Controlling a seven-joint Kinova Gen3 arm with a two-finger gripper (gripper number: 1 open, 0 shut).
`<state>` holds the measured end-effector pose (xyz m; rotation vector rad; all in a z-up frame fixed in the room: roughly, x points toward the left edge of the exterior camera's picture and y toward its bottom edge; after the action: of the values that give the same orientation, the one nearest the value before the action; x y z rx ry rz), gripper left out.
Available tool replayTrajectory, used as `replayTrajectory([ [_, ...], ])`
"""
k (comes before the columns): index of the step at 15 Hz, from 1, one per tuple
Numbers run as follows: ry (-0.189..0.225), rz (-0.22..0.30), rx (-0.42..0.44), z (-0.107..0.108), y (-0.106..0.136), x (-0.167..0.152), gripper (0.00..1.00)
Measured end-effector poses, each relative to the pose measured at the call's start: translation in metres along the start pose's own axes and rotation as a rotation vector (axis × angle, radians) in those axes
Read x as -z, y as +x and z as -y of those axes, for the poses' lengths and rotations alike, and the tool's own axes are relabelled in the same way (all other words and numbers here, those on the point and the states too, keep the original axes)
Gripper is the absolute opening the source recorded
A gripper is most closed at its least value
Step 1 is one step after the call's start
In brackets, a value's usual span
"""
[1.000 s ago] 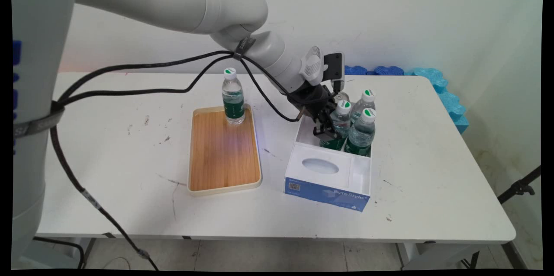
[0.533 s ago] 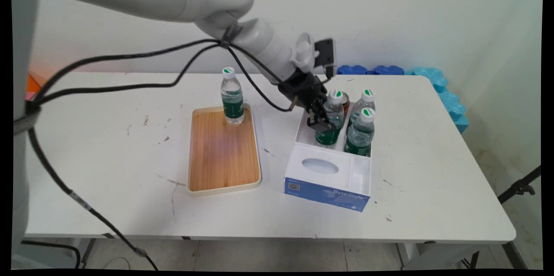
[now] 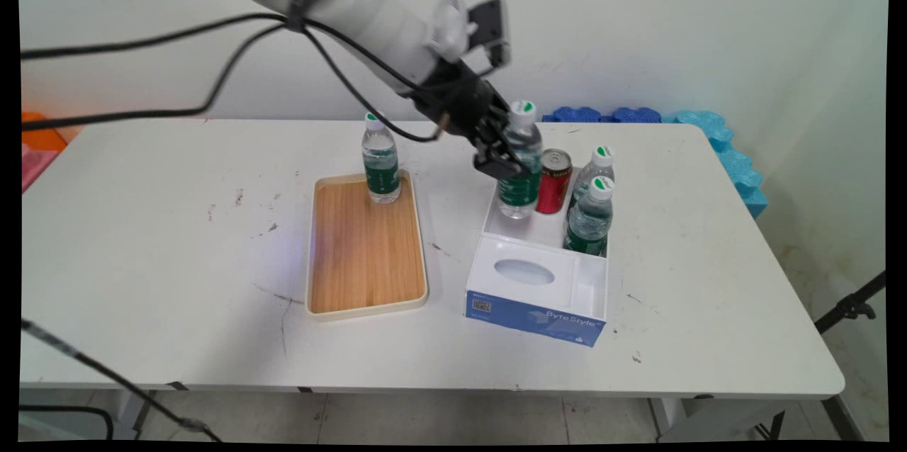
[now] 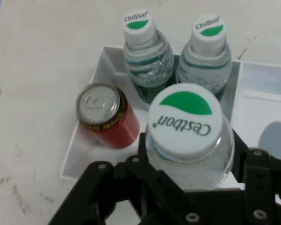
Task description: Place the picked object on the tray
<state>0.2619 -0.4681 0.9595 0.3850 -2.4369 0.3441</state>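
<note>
The lifted water bottle (image 3: 519, 161) is clamped between the gripper (image 3: 504, 154) fingers, raised above the white box (image 3: 536, 275) on the tabletop (image 3: 177, 239). Below stand a red can (image 3: 554, 181) and two bottles (image 3: 592, 204). A wooden tray (image 3: 365, 246) carries another bottle (image 3: 380, 158).

A tray (image 3: 365, 253) is placed left of centre on the tabletop (image 3: 177, 239), with one bottle (image 3: 380, 167) stood upright at its far edge. A box (image 3: 542, 275) is set to the tray's right; a can (image 3: 554, 181) and two bottles (image 3: 590, 215) are stood in its far compartment. A held bottle (image 3: 519, 161) is raised above that compartment's left side, just left of the can.
</note>
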Motion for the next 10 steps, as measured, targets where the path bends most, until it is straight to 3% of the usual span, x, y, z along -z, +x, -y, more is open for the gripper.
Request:
replayTrajectory([
  [5,0.035,-0.007,0.047,-0.002,-0.044,0.062,0.00],
  [10,0.072,0.022,0.101,-0.002,-0.098,0.103,0.00],
])
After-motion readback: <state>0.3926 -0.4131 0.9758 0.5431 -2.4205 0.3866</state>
